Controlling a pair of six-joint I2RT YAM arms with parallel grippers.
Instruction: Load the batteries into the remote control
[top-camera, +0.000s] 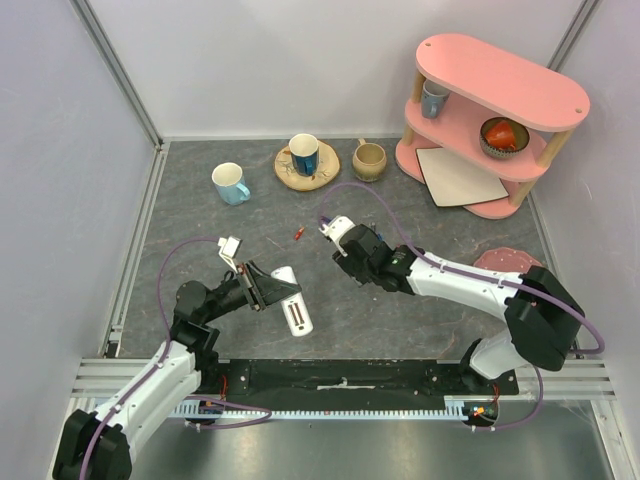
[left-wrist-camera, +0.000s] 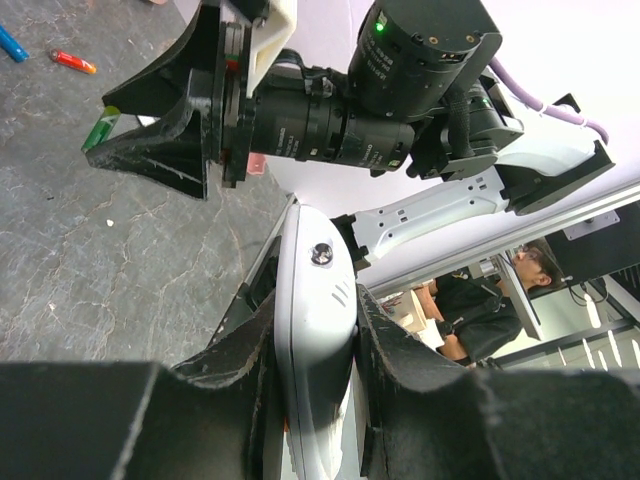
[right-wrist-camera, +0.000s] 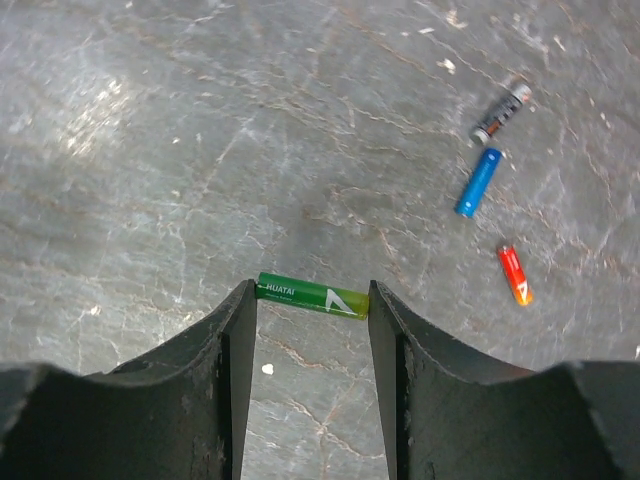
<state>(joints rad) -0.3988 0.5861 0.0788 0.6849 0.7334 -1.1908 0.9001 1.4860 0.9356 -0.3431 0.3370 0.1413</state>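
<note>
Progress looks slight: from above, the remote (top-camera: 296, 312) sits slot-up in my left gripper (top-camera: 262, 288), no cell visibly loaded, and a red battery (top-camera: 298, 234) lies loose on the table (top-camera: 200, 230). Left wrist: fingers (left-wrist-camera: 400, 380) clamped on the remote's edges, my right gripper (left-wrist-camera: 110, 125) just ahead. Right wrist: its jaws stand about half-spread, pinching a green battery (right-wrist-camera: 312, 296) end to end above the table; blue battery (right-wrist-camera: 478, 182) and grey battery (right-wrist-camera: 500, 112) wait nearby

A grey marbled tabletop (top-camera: 450, 215) is boxed in by plain white walls (top-camera: 300, 60) joined at aluminium posts (top-camera: 118, 70). A pink three-tier shelf (top-camera: 500, 75) stands in the far right corner. An aluminium rail (top-camera: 110, 374) edges the near side. The light is soft and even.
</note>
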